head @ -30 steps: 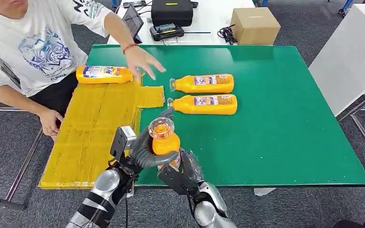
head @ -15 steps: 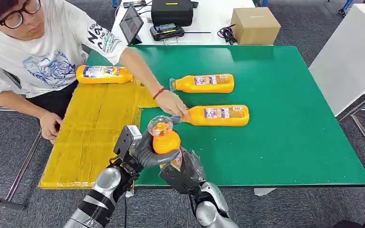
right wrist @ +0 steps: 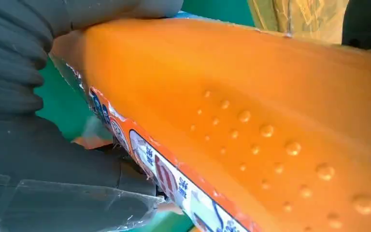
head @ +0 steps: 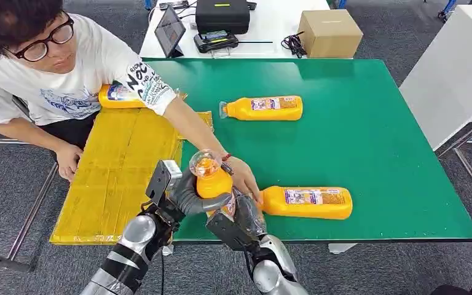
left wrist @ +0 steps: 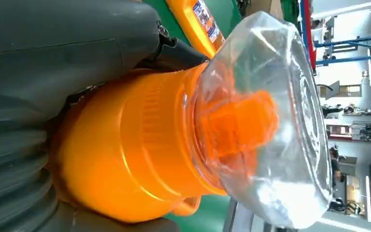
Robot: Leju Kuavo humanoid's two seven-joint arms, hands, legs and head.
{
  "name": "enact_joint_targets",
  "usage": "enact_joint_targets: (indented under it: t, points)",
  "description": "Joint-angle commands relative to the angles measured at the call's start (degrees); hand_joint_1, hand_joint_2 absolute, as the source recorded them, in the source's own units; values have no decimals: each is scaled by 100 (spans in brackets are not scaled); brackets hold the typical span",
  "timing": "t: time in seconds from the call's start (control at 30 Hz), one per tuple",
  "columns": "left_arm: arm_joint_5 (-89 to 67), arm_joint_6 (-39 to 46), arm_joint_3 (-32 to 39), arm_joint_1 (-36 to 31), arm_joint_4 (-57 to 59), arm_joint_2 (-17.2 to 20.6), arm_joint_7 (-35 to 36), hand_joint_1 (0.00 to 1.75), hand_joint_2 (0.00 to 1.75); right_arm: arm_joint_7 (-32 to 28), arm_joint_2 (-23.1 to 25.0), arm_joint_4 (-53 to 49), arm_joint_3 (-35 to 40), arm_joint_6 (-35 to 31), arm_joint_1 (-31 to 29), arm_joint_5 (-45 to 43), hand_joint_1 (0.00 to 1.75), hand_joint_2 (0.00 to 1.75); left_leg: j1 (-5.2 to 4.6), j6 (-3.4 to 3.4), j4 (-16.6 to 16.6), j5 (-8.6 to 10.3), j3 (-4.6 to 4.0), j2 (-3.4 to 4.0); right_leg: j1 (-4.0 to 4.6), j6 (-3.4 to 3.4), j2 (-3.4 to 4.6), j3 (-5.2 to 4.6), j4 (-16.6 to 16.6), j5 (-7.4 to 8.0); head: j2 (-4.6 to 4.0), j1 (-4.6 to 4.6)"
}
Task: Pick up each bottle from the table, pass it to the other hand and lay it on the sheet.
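From the head view, I held an orange bottle [head: 214, 182] upright between both hands above the near edge of the green table [head: 375, 141], caught mid-handover: my left hand [head: 187, 195] wrapped its shoulder just under the clear cap [head: 204, 162], while my right hand [head: 241, 216] gripped the lower body. Both hands clasped it at once, presumably so it would not drop during the pass. Just beyond my right hand, a person's hand [head: 243, 177] rested on the neck of a second orange bottle [head: 310, 203] lying flat near the table's front edge, apparently placing it within my reach. A third bottle [head: 263, 108] lay well beyond my hands; a fourth [head: 118, 96] lay at the far end of the yellow sheet [head: 117, 172], which stretched to the outside of my left hand.

In the left wrist view, my left thumb [left wrist: 67, 53] pressed against the ribbed orange collar, the transparent cap jutting past my fingers.

In the right wrist view, my right hand [right wrist: 38, 125] clamped the dimpled bottle body [right wrist: 251, 111] beside its label [right wrist: 174, 179], the sheet visible beyond it.
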Motion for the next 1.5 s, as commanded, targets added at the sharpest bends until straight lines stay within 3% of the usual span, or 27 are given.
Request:
enact_joint_targets:
  t: [0.03, 0.07, 0.1, 0.37, 0.9, 1.13, 1.27, 1.37, 1.5]
  points:
    - [35, 67, -61, 103, 449, 166, 106, 175, 175, -91, -126, -376, 225, -344, -401, 65, 138, 175, 1, -9, -5, -6, 21, 26, 2, -11, 23, 13, -3, 1, 0, -2]
    - [30, 107, -41, 115, 398, 162, 94, 175, 175, -89, -87, -465, 170, -512, -361, 71, 0, 175, 5, -12, -4, -9, 28, 31, 6, -15, 27, 19, -4, 0, 0, 0]
    - [57, 191, 33, 130, 307, 147, 55, 175, 175, -108, -83, -611, 163, -584, -332, 67, 0, 0, 0, -7, -4, -6, 17, 23, 1, -10, 21, 10, -3, 1, 0, 0]
    - [-201, 722, 261, -391, 62, 186, -31, 175, 175, -530, -140, -1837, 162, -954, -81, -330, 0, 0, 9, -13, 9, -10, 16, 11, 10, -17, 7, 12, 6, -6, 0, -4]
    - [-684, 1496, 709, -774, -125, 245, -231, 175, 175, -643, -136, -1965, 294, -965, -68, -453, 0, 0, 10, -10, 2, -3, 15, 8, 10, -12, 4, 12, -1, 0, 0, -2]
    - [-3722, 3240, 564, -1195, -411, 571, -166, 175, 175, -631, -57, -2018, 135, -751, -54, -669, 0, 0, 9, -10, 8, -3, 8, 10, 9, -13, 5, 5, 5, 0, 0, -2]
    - [-5609, 3931, 354, -1270, -389, 819, 249, 175, 175, -719, -19, -2277, -5, -860, 23, -681, 0, 0, 11, -13, 5, -4, 16, 8, 12, -16, 3, 12, 3, -3, 0, 0]
    - [-7576, 4182, 279, -1331, 49, 970, 887, 175, 175, -843, -61, -2674, -86, -890, 132, -796, 0, 0, 6, -9, 2, -3, 14, 10, 6, -11, 6, 8, 4, -2, 0, -2]
    - [-8431, 4187, 353, -1444, 739, 1049, 1185, 175, 175, -876, -124, -2970, -102, -881, 212, -813, 0, 0, 6, -11, -3, -1, 24, 0, 7, -12, -5, 20, -2, -4, 0, 0]
